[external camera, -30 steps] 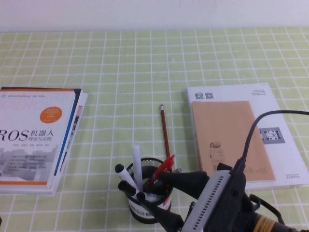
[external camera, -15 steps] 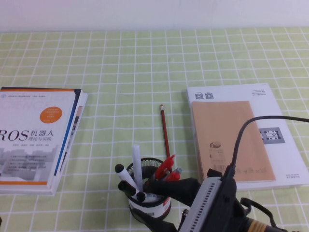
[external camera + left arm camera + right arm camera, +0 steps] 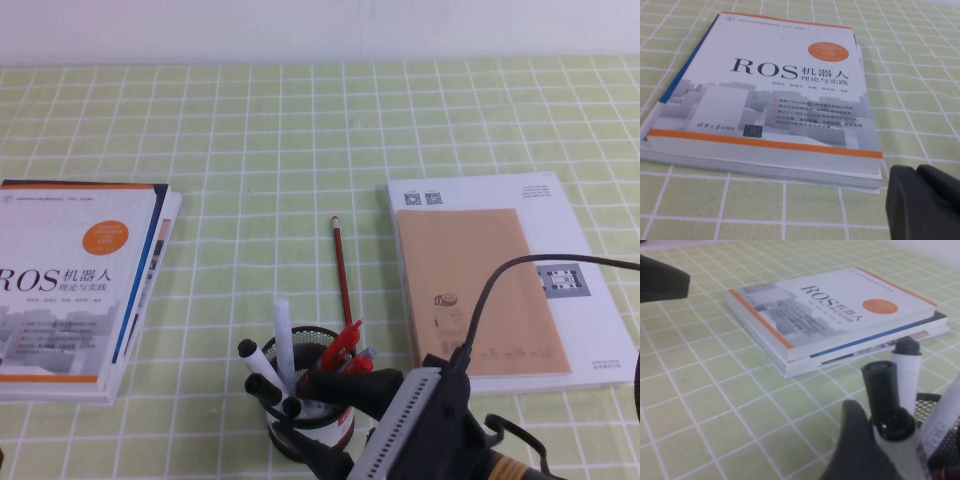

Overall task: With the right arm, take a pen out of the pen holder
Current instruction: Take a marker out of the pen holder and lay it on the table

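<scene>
Right end effector [image 3: 303, 408] sits at the black mesh pen holder [image 3: 305, 333] near the counter's [image 3: 300, 150] front edge, jaws apart and gripping nothing, one finger just beside a black-capped marker [image 3: 887, 390]. A red pen [image 3: 345, 340] stands in the holder. Left end effector [image 3: 922, 202] is near the ROS book [image 3: 785, 90].

pen holder [image 3: 285, 433]: black metal mesh | book [image 3: 70, 290]: glossy paper cover | tablecloth [image 3: 300, 130]: matt cloth

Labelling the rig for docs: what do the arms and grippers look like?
Right gripper, by the pen holder: matte black tapered fingers, grey ribbed wrist block, looping black cable. Left gripper, beside the book: black, rounded; no markings visible.
</scene>
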`<state>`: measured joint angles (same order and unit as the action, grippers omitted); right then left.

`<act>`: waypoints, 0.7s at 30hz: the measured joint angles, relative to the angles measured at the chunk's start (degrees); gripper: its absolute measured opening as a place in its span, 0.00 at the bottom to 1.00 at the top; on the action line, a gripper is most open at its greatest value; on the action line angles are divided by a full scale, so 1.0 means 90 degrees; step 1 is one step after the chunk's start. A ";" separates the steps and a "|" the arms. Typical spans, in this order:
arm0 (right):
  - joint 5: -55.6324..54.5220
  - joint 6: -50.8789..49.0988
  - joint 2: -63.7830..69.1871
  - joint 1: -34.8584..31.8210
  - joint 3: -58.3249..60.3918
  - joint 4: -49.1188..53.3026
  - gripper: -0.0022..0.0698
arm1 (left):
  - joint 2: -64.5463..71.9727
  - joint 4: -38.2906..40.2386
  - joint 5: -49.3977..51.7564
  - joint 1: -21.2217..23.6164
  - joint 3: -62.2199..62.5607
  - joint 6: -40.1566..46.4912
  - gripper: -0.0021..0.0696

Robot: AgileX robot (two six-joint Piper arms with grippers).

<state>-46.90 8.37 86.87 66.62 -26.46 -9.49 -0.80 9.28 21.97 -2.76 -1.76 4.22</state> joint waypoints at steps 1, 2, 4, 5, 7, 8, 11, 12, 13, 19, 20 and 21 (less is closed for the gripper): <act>-0.0034 0.0000 0.0030 0.0000 0.0000 -0.0025 0.52 | 0.0000 0.0000 0.0000 0.0000 0.0000 0.0000 0.02; -0.0047 0.0011 0.0042 0.0000 0.0000 -0.0040 0.52 | 0.0000 0.0000 0.0000 0.0000 0.0000 0.0000 0.02; -0.0092 0.0011 0.0100 0.0000 0.0000 -0.0067 0.52 | 0.0000 0.0000 0.0000 0.0000 0.0000 0.0000 0.02; -0.0090 0.0011 0.0115 0.0000 0.0000 -0.0067 0.52 | 0.0000 0.0000 0.0000 0.0000 0.0000 0.0000 0.02; -0.0123 0.0013 0.0160 0.0000 0.0000 -0.0078 0.52 | 0.0000 0.0000 0.0000 0.0000 0.0000 0.0000 0.02; -0.0123 0.0013 0.0192 0.0000 0.0000 -0.0077 0.52 | 0.0000 0.0000 0.0000 0.0000 0.0000 0.0000 0.02; -0.0148 0.0024 0.0276 0.0000 0.0000 -0.0109 0.52 | 0.0000 0.0000 0.0000 0.0000 0.0000 0.0000 0.02; -0.0160 0.0024 0.0291 0.0000 0.0000 -0.0122 0.52 | 0.0000 0.0000 0.0000 0.0000 0.0000 0.0000 0.02; -0.0183 0.0024 0.0308 0.0000 0.0000 -0.0167 0.52 | 0.0000 0.0000 0.0000 0.0000 0.0000 0.0000 0.02; -0.0326 0.0111 0.0418 0.0000 -0.0036 -0.0382 0.52 | 0.0000 0.0000 0.0000 0.0000 0.0000 0.0000 0.02; -0.0326 0.0138 0.0450 0.0000 -0.0063 -0.0396 0.52 | 0.0000 0.0000 0.0000 0.0000 0.0000 0.0000 0.02; -0.0328 0.0163 0.0465 0.0000 -0.0080 -0.0396 0.52 | 0.0000 0.0000 0.0000 0.0000 0.0000 0.0000 0.02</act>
<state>-49.85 9.84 91.05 66.62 -27.18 -13.05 -0.80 9.28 21.97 -2.76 -1.76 4.22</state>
